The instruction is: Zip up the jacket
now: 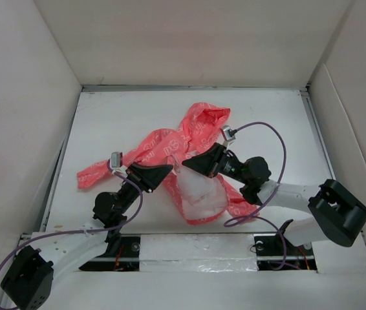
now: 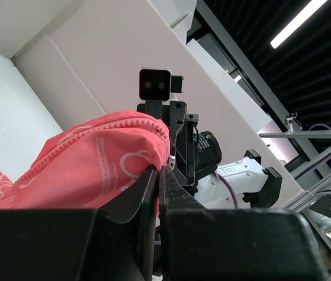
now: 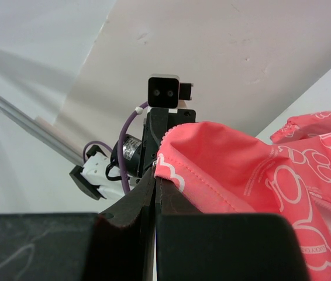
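While my bases sit at the bottom edge of the overhead view, both arms angle up-frame toward the middle of the white table [image 1: 112,116].

Left gripper [image 1: 166,170]: jaws pressed together on a coral fold of the jacket [image 1: 170,143]. In the left wrist view a row of zipper teeth [image 2: 89,133] runs along the top of that fold, down to the pinch.

Right gripper [image 1: 187,161]: jaws likewise clamped on a stitched coral edge, seen at frame centre in the right wrist view. The two sets of tips face each other, close together but apart.

The jacket lies crumpled mid-table. Pale lining [image 1: 199,194] shows just below the tips at lower centre. One sleeve [image 1: 96,173] trails to the left. White printed lettering covers the fabric.

Purple cables [image 1: 280,139] loop off both wrists.

Farther up-frame the hood [image 1: 207,117] lies bunched at upper centre, short of the back wall [image 1: 189,45].
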Tool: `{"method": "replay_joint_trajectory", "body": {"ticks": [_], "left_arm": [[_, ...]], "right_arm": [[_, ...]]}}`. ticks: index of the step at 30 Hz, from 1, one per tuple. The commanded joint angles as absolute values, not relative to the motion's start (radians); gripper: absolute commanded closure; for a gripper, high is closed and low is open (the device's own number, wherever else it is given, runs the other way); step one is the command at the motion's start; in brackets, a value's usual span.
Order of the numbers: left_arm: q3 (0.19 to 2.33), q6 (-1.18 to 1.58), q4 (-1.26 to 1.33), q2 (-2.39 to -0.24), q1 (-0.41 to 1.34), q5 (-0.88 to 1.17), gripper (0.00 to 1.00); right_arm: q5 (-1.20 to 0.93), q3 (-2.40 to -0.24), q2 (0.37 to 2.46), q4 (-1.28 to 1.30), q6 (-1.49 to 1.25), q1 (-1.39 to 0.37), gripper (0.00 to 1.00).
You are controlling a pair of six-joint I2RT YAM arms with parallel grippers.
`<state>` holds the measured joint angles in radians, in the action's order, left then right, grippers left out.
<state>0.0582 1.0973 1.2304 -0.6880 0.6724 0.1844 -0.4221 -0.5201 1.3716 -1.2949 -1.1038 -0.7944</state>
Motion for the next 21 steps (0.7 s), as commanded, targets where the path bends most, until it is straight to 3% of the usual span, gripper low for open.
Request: {"method": "replay_joint_trajectory", "body": {"ticks": [1, 13, 21], "left_arm": [[0.028, 1.103, 1.319, -0.678, 0.676, 0.232, 1.0], [0.018, 1.101, 1.282, -0.663, 0.676, 0.265, 1.0], [0.052, 1.06, 1.031, -0.565, 0.676, 0.229, 1.0]], "right_arm": [[-0.414, -0.555, 1.385, -1.812, -1.088, -0.81, 1.0], [-0.414, -0.587, 1.411, -1.812, -1.089, -0.792, 1.0], [-0.417, -0.571, 1.4, -1.81, -1.085, -0.782, 1.0]]}}
